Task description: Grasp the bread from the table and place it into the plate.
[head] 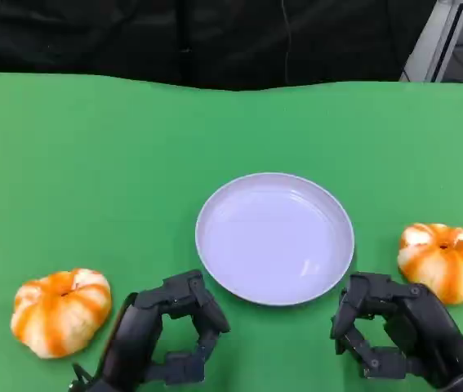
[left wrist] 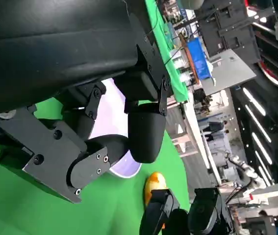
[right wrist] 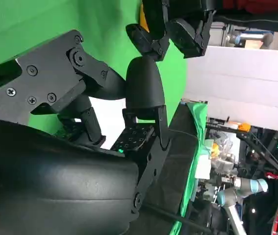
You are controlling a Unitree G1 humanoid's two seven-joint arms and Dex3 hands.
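Green cloth covers the table [head: 92, 163] edge to edge, smooth and matte, and behind its far edge we note a dark backdrop with a pale metal frame at the upper right corner of the head view. At the centre of the cloth sits a round plate [head: 274, 238], pale lilac-white, glossy, with a shallow raised rim; nothing lies in it. We record two pumpkin-shaped bread rolls, ribbed and domed, streaked orange and cream with a matte crust. The left bread [head: 60, 311] rests on the cloth near the table's front left, well apart from the plate. The right bread [head: 446, 260] rests on the cloth just right of the plate, not touching it. The left hand [head: 166, 335], black and hard-shelled, sits between the left bread and the plate's front rim, fingers curled inward around nothing. The right hand [head: 394, 333] sits in front of the plate's right edge, just beside the right bread without touching it, fingers likewise curled on nothing. From the left wrist view we see the plate's rim [left wrist: 126, 170] beyond the fingers [left wrist: 146, 137], and a workshop with benches and equipment past the table.
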